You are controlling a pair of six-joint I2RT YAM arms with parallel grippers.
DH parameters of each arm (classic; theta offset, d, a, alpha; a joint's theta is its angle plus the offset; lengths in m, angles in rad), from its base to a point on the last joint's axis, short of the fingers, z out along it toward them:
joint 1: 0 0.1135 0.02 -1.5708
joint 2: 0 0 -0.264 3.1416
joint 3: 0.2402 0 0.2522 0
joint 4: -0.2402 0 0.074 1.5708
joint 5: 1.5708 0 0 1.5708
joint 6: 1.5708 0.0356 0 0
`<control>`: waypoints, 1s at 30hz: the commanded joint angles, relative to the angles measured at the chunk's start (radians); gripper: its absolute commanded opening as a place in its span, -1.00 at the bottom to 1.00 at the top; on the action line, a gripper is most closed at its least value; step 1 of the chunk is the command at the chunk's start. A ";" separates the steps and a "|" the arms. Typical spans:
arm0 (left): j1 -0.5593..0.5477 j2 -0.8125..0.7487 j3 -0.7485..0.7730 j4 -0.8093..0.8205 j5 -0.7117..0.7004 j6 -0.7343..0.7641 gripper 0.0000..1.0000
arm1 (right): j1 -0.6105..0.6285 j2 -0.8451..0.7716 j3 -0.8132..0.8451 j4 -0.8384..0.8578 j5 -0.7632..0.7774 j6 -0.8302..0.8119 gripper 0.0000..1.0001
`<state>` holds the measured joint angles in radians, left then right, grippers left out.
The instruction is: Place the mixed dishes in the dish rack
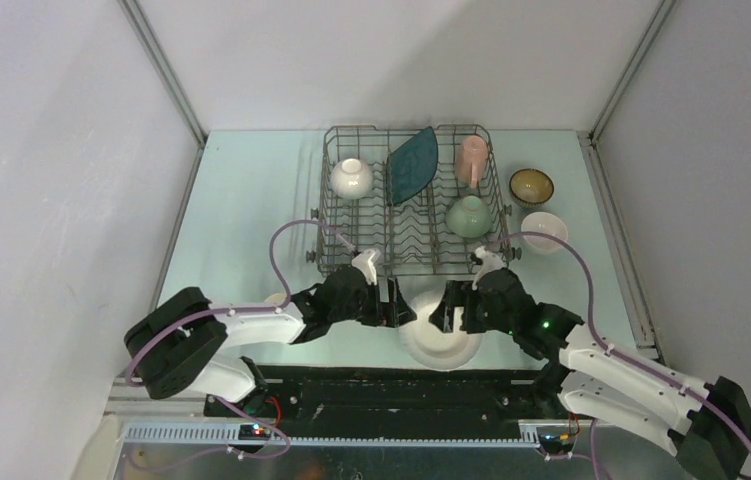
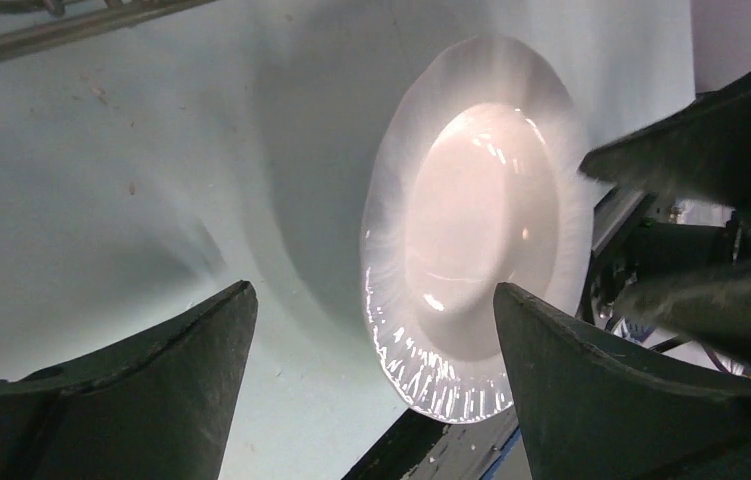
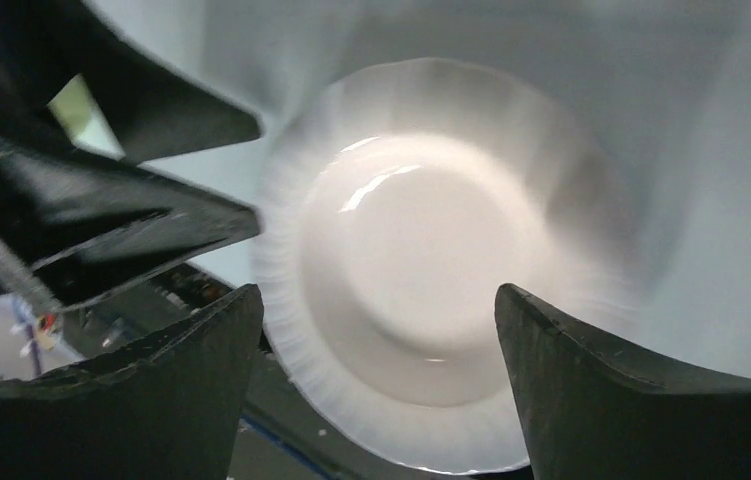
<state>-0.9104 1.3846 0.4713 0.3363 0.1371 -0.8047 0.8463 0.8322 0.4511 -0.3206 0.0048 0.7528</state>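
Note:
The white round plate (image 1: 441, 342) lies at the table's front edge, its near rim over the dark strip. My left gripper (image 1: 403, 308) is just left of it and my right gripper (image 1: 448, 312) is over it. The left wrist view shows the plate (image 2: 476, 230) ahead of the open left gripper (image 2: 372, 290), with nothing between the fingers. In the right wrist view, the open right gripper (image 3: 376, 290) hovers over the plate (image 3: 431, 260) without gripping it. The dish rack (image 1: 351, 250) holds a white bowl (image 1: 350, 178), a teal plate (image 1: 413, 165), a pink mug (image 1: 472, 158) and a pale green bowl (image 1: 469, 216).
A brown bowl (image 1: 531, 185) and a white bowl (image 1: 544, 231) stand on the table right of the rack. Both grippers are close together, each showing in the other's wrist view. White walls enclose the table on three sides.

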 commanded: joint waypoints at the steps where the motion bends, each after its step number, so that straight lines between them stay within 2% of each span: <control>1: -0.009 0.039 -0.002 0.060 0.025 -0.012 0.86 | -0.119 -0.042 -0.019 -0.196 0.016 -0.010 0.81; 6: -0.012 0.092 0.001 0.106 0.078 -0.031 0.76 | -0.213 -0.074 -0.056 -0.252 0.031 0.033 0.80; 13: -0.013 0.136 -0.003 0.153 0.101 -0.049 0.59 | -0.223 -0.017 -0.077 -0.260 0.071 0.093 0.73; 15: -0.013 0.141 -0.002 0.165 0.106 -0.050 0.43 | -0.224 -0.007 -0.083 -0.247 0.048 0.090 0.68; 18: -0.013 0.154 0.001 0.177 0.118 -0.051 0.23 | -0.223 -0.037 -0.113 -0.192 -0.028 0.091 0.42; 21: -0.013 0.162 -0.001 0.189 0.121 -0.054 0.05 | -0.226 -0.078 -0.156 -0.117 -0.093 0.119 0.35; 27: -0.013 0.182 0.000 0.215 0.146 -0.054 -0.55 | -0.240 -0.110 -0.226 -0.003 -0.185 0.188 0.09; 30: -0.013 0.184 -0.001 0.223 0.153 -0.054 -0.58 | -0.246 -0.105 -0.235 0.019 -0.209 0.203 -0.01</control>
<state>-0.9150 1.5581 0.4702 0.5056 0.2596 -0.8684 0.6056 0.7258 0.2375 -0.3935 -0.1307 0.9108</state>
